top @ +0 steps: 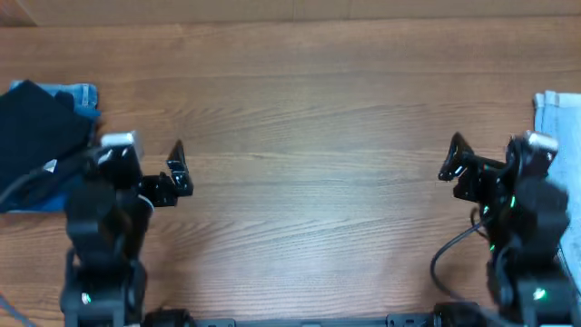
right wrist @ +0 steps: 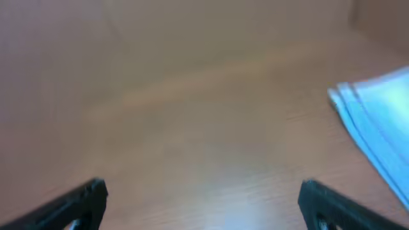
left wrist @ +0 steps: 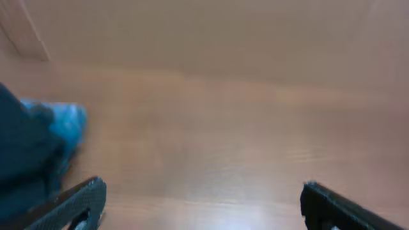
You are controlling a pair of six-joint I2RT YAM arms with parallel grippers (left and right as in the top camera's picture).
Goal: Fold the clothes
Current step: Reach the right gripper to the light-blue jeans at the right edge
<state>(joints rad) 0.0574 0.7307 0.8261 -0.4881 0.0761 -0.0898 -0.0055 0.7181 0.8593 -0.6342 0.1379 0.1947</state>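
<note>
Folding is looking not yet begun: the pale denim shorts are lying at the far right edge of the tabletop, partly out of view, while the left tool and right tool are hovering wide open, gripping nothing.

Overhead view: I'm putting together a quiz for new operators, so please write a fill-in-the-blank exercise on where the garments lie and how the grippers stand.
1. The pale light-blue clothes lie at the ____ edge of the table.
2. The black garment rests on top of brighter ____ denim.
3. The left gripper and the right gripper both stand ____, with nothing between their fingers.

Missing words: right; blue; open.
</note>
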